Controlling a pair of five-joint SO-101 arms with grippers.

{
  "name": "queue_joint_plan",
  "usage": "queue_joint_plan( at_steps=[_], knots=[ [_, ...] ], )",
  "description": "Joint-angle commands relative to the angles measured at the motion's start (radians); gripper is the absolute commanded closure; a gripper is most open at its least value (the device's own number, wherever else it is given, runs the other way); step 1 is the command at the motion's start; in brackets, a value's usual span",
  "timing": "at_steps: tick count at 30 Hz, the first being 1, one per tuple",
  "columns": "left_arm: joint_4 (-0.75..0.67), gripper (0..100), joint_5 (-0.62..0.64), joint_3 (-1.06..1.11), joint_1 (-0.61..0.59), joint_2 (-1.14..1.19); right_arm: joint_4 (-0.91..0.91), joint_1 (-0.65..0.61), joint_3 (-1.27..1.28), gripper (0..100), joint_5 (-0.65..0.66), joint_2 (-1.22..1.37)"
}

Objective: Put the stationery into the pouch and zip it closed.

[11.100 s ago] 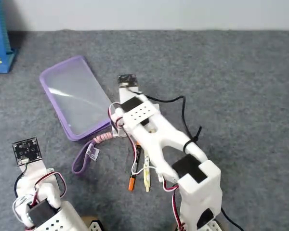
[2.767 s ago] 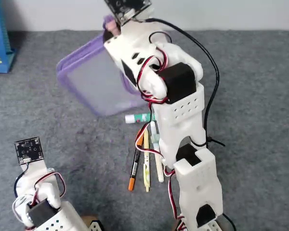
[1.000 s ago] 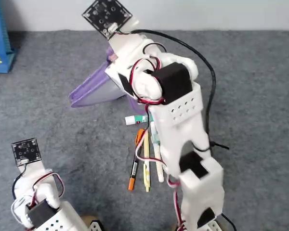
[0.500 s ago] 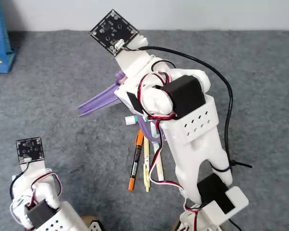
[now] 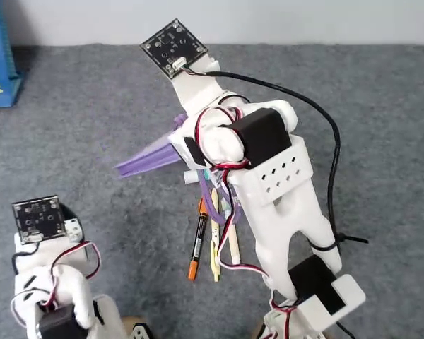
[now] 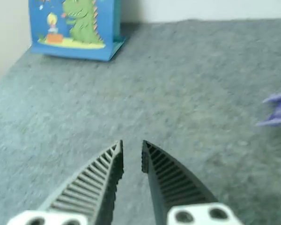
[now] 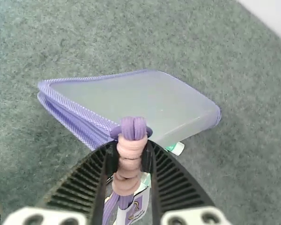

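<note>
The pouch (image 5: pixel 150 153) is being lifted off the surface (image 5: pixel 353 106) by its loop (image 7: pixel 131 133), clamped in the right jaws, and tipped edge-on above the pens (image 5: pixel 196 244); the left arm (image 5: pixel 53 282) is being shifted slightly.

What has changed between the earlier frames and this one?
The right claw, shut on the pouch's pink cord, has lifted the pouch off the table and tipped it from flat to nearly edge-on in the high view. The pens lie where they were. The left claw stays back, holding nothing.
</note>
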Motion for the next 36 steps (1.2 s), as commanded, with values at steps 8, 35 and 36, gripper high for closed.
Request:
queue_joint_plan(
  at_steps=[8, 35, 36],
  knots=[
    [-0.107, 89, 0.077, -0.067, 0.107, -0.005, 0.039, 0.018, 0.005, 99.1, -0.018, -0.047],
    [-0.160, 88, 0.041, -0.750, 0.201, 1.212, 0.019, 0.018, 0.063, 99.1, -0.021, -0.093],
    [-0.172, 88, 0.043, -0.750, 0.201, 1.244, 0.008, 0.018, 0.063, 99.1, -0.020, -0.113]
  ],
)
